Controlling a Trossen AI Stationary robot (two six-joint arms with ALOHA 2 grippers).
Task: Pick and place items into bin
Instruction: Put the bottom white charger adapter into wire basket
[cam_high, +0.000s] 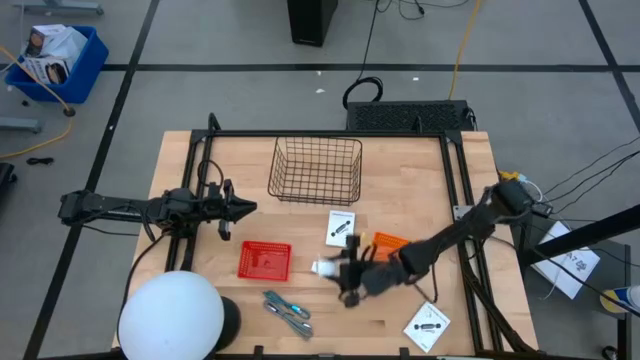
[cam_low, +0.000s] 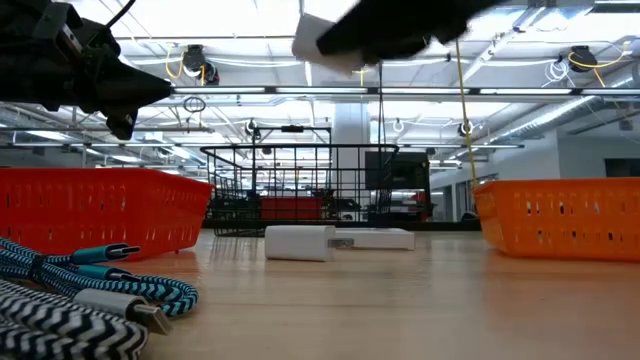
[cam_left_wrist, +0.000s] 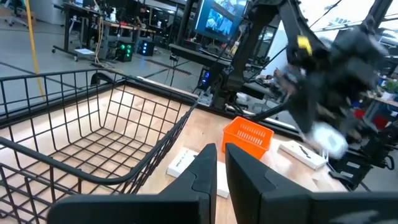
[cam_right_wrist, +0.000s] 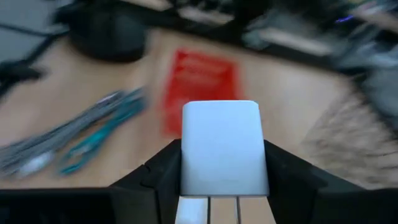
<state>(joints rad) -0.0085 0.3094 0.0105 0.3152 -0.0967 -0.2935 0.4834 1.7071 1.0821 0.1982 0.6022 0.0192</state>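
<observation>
One black wire basket (cam_high: 315, 168) stands at the far middle of the pale wooden worktop (cam_high: 410, 165), and everything else is placed from it. The right gripper (cam_high: 345, 270) hangs in the air nearer the front edge than the basket, a little to its right, clamped on one small white cube (cam_right_wrist: 219, 148) with metal prongs showing beneath it in the right wrist view; the cube (cam_high: 325, 268) is lifted clear of the worktop. One white rectangular box with a small black part pictured on it lies just in front of the basket, and a second such box (cam_high: 428, 326) lies well apart, at the front right corner. One red plastic basket (cam_high: 265, 260) sits in front and left of the wire basket, one orange plastic basket (cam_high: 390, 243) in front and right. One bundle of grey and teal braided cables (cam_high: 288, 311) lies near the front edge. The left gripper (cam_high: 243, 208) waits left of the wire basket, its fingers (cam_left_wrist: 202, 171) nearly together and empty. No writing on the boxes can be read.
</observation>
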